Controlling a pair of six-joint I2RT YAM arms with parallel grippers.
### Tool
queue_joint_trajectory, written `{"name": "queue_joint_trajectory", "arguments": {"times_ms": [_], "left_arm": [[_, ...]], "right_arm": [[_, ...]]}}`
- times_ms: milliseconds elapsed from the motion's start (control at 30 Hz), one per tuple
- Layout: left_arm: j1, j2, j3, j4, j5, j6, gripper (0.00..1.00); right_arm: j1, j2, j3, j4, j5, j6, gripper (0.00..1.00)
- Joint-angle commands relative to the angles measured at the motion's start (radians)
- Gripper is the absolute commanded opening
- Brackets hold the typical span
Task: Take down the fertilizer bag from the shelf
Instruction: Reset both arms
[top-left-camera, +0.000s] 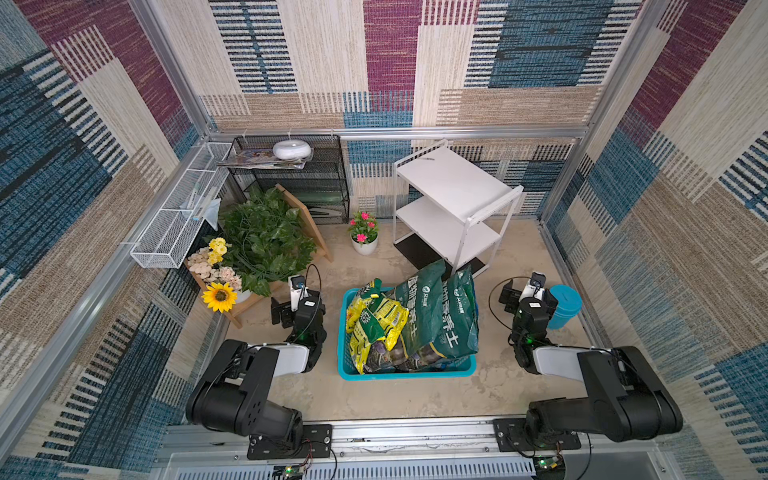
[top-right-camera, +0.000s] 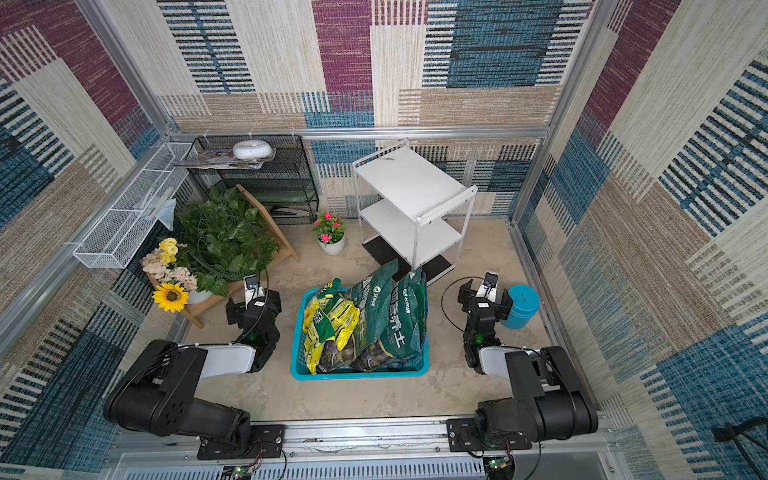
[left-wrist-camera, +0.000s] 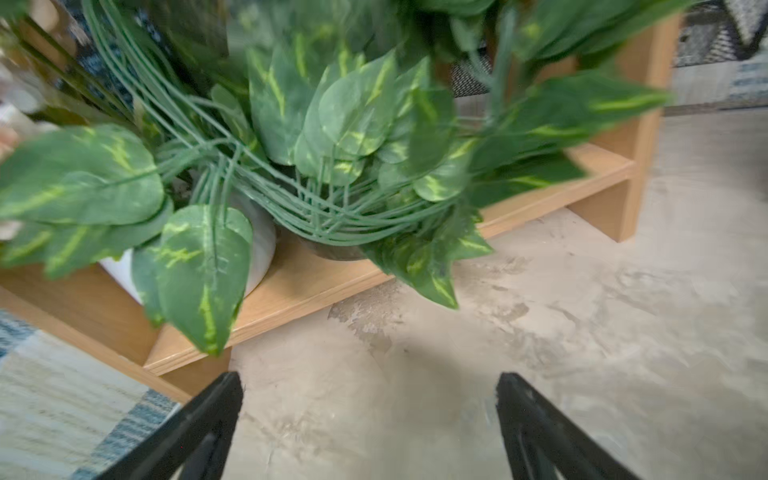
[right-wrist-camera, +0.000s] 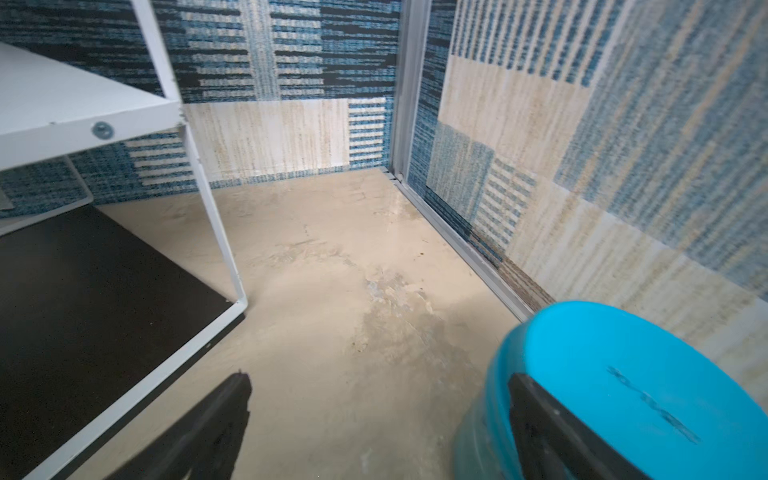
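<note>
Fertilizer bags (top-left-camera: 432, 320), dark green and yellow plastic: lay piled in rectangular teal plastic basket (top-left-camera: 409, 372) on beige floor (top-left-camera: 415, 399), off and just in front of white two-board shelf (top-left-camera: 453, 183) with thin metal frame and black base. Left gripper (left-wrist-camera: 370, 378): jaws wide apart, gripped nothing, hovered over floor near light wooden plant stand (left-wrist-camera: 311, 282) with leafy green plant (left-wrist-camera: 353, 116). Right gripper (right-wrist-camera: 379, 378): likewise spread, held nothing, sat just beside round blue plastic container (right-wrist-camera: 623, 374)
</note>
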Motion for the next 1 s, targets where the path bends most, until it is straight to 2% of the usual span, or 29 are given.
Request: {"name": "queue_joint_trajectory", "arguments": {"times_ms": [0,33,67,100,167,200,233,267,300,333,367,433,500,567,633,700,967], "left_arm": [[0.089,0.000,0.080,-0.132,0.275,-0.132,0.99],[0.094,0.018,0.078,-0.090,0.285,-0.116,0.99],[0.094,0.003,0.089,-0.141,0.312,-0.122,0.99],[0.098,-0.006,0.072,-0.133,0.324,-0.126,0.99],[0.102,0.053,-0.014,0.070,0.373,-0.100,0.99],[0.102,0.085,-0.044,0.220,0.362,-0.082,0.99],[0.104,0.027,-0.013,0.072,0.372,-0.113,0.99],[0.110,0.016,0.010,-0.026,0.377,-0.132,0.99],[0.110,0.068,0.003,0.098,0.368,-0.101,0.99],[0.106,0.068,0.013,0.071,0.363,-0.094,0.99],[0.107,0.025,0.036,-0.055,0.372,-0.125,0.99],[0.106,0.066,0.010,0.081,0.363,-0.099,0.99],[0.105,0.026,0.034,-0.046,0.370,-0.121,0.99],[0.106,0.059,0.013,0.058,0.365,-0.103,0.99],[0.105,0.032,0.031,-0.032,0.370,-0.118,0.99],[0.106,0.053,0.021,0.030,0.367,-0.106,0.99],[0.106,0.038,0.029,-0.012,0.371,-0.114,0.99]], "right_arm": [[0.002,0.119,-0.023,0.333,-0.034,-0.124,1.00],[-0.005,0.080,0.010,0.183,-0.064,-0.086,1.00],[-0.021,0.053,0.045,0.056,-0.097,-0.051,1.00],[-0.043,0.050,0.056,0.021,-0.147,-0.036,1.00],[-0.076,0.051,0.027,0.067,-0.241,-0.026,0.99],[-0.123,0.083,-0.026,0.180,-0.378,-0.029,0.98],[-0.129,0.150,-0.080,0.402,-0.396,-0.043,0.98],[-0.122,0.152,-0.084,0.418,-0.392,-0.050,0.98],[-0.121,0.105,-0.035,0.244,-0.384,-0.043,0.98],[-0.123,0.067,0.014,0.081,-0.389,-0.037,0.99],[-0.131,0.073,-0.011,0.140,-0.394,-0.030,0.99],[-0.131,0.125,-0.047,0.301,-0.390,-0.036,0.99],[-0.132,0.100,-0.028,0.219,-0.390,-0.034,0.99],[-0.132,0.071,0.000,0.112,-0.399,-0.026,0.99],[-0.132,0.087,-0.011,0.163,-0.394,-0.026,0.99],[-0.132,0.078,-0.002,0.130,-0.400,-0.027,0.99],[-0.133,0.077,-0.006,0.137,-0.399,-0.029,0.99]]}}
